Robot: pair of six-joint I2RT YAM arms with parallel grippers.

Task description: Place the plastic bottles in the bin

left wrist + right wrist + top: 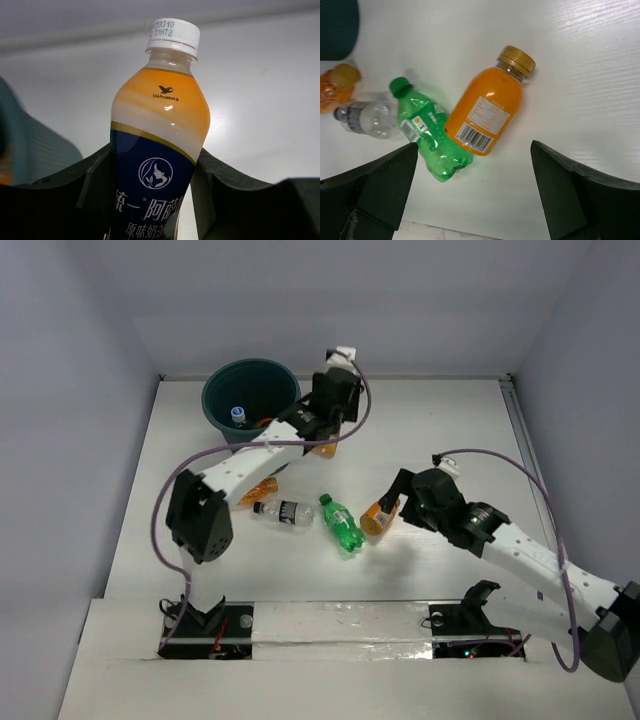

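Note:
My left gripper is shut on a milk-tea bottle with a dark blue label and a white cap, held just right of the dark teal bin; its fingers clamp the label. The bin's wall shows at the left of the left wrist view. My right gripper is open and empty, hovering over an orange bottle with a gold cap. A green bottle lies touching it. A clear bottle and another orange bottle lie further left.
Inside the bin a white-capped bottle and something orange show. The left arm stretches across above the orange bottle on the left. The table has walls at the back and sides and a taped front edge.

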